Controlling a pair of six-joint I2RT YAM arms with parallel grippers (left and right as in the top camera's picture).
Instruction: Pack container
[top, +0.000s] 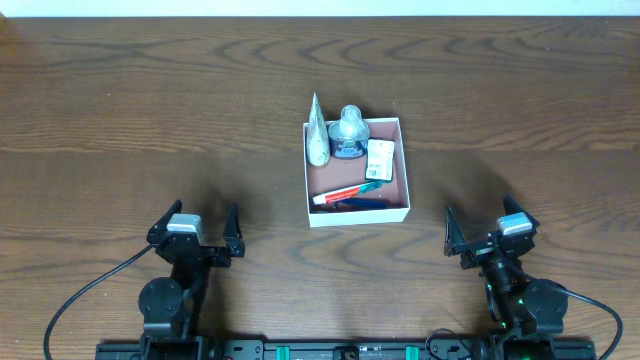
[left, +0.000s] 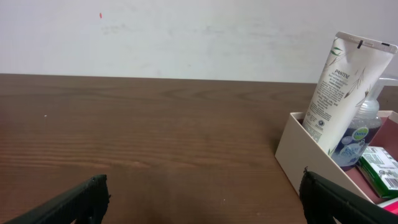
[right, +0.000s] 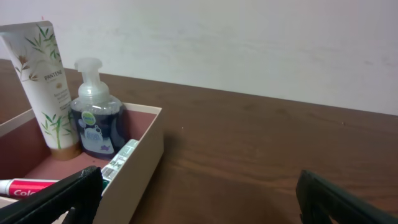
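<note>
One container (top: 358, 216), a shallow square box with thin white walls and a reddish-brown floor, sits just right of centre in the overhead frame on the dark brown wooden table (top: 120, 120).

Contents:
- white Pantene tube (top: 317, 130) standing in the upper-left corner
- dark blue pump soap bottle (top: 349, 133) just beside it
- green-and-white packet (top: 380, 158) by the right wall
- red-and-white toothpaste tube (top: 345, 193) lying along the lower side

Left gripper (top: 197, 226), lower left: fingers spread, empty. Right gripper (top: 486, 226), lower right: fingers spread, empty. Both are well apart from the container.

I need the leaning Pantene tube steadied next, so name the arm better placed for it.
Probably left. The Pantene tube leans at the container's left wall, the side facing the left gripper, which is open and empty. The right gripper would have to reach across it.
</note>
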